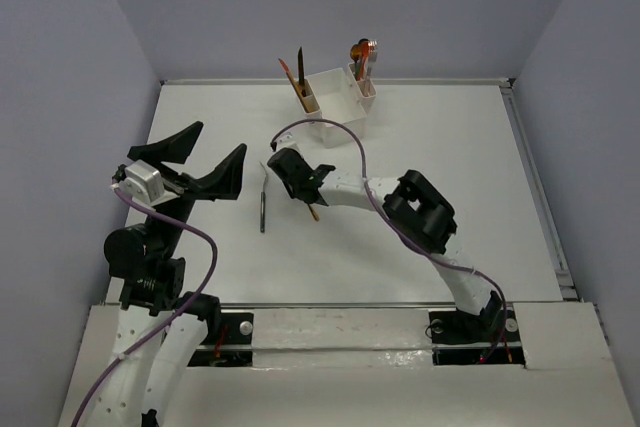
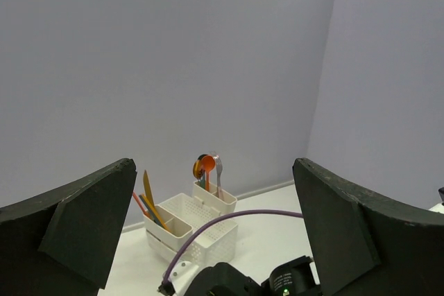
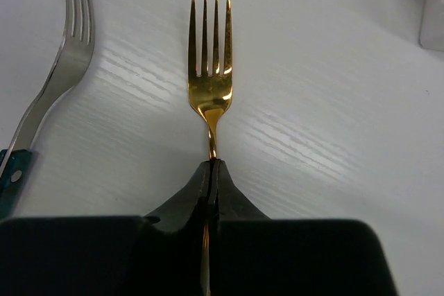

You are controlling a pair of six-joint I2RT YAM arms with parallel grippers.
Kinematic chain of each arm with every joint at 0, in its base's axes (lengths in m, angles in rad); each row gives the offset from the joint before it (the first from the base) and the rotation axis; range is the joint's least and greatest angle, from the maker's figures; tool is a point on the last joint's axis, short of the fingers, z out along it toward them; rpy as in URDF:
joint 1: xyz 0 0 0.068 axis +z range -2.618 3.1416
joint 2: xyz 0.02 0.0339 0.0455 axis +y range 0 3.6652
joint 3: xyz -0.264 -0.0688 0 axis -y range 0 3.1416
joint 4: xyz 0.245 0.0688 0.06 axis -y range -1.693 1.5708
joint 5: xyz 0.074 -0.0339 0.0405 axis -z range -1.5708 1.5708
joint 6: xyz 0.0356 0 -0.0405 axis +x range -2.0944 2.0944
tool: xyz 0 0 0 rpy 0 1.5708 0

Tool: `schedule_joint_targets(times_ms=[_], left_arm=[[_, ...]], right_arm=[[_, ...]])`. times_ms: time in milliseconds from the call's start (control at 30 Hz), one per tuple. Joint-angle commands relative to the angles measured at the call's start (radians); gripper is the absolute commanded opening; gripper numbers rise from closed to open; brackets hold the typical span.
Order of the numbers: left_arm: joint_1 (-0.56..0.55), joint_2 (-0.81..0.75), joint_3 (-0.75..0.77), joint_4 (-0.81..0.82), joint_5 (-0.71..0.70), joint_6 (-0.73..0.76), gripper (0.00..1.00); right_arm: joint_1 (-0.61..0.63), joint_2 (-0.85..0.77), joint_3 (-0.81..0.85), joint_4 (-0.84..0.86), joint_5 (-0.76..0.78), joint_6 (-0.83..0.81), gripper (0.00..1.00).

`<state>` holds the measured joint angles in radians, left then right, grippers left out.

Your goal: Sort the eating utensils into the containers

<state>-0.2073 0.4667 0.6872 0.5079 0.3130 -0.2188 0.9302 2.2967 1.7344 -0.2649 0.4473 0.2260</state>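
Note:
My right gripper is shut on the neck of a gold fork, tines pointing away, low over the white table. In the top view this gripper is at mid-table, and the fork's handle end sticks out behind it. A silver fork with a dark handle lies on the table just to its left and also shows in the top view. The white container stands at the back, with utensils upright in its narrow compartments. My left gripper is open, empty and raised at the left.
The left wrist view shows the container beyond my open fingers, with an orange spoon and a silver fork upright in it. The table's raised back edge runs along the wall behind the container.

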Motion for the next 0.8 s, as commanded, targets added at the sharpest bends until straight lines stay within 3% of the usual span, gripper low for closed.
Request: schedule_joint_targets(times_ms=[0, 167, 267, 467, 567, 767], left_arm=[[-0.012, -0.003, 0.02, 0.054, 0.024, -0.008, 0.99], [-0.012, -0.002, 0.018, 0.054, 0.032, -0.008, 0.99], [-0.012, -0.002, 0.018, 0.054, 0.034, -0.007, 0.99], [-0.012, 0.0, 0.02, 0.054, 0.034, -0.005, 0.99], [-0.012, 0.001, 0.018, 0.054, 0.038, -0.004, 0.99], [-0.012, 0.004, 0.021, 0.054, 0.034, 0.001, 0.99]], right_arm=[[-0.019, -0.058, -0.088, -0.075, -0.044, -0.017, 0.0], [-0.03, -0.302, -0.274, 0.189, -0.09, -0.024, 0.0], [-0.039, -0.431, -0.33, 0.265, -0.084, -0.03, 0.0], [-0.177, -0.578, -0.401, 0.602, -0.076, -0.077, 0.0], [-0.301, -0.588, -0.395, 0.713, -0.134, -0.068, 0.0], [-0.474, -0.419, -0.221, 0.901, -0.228, -0.08, 0.0]])
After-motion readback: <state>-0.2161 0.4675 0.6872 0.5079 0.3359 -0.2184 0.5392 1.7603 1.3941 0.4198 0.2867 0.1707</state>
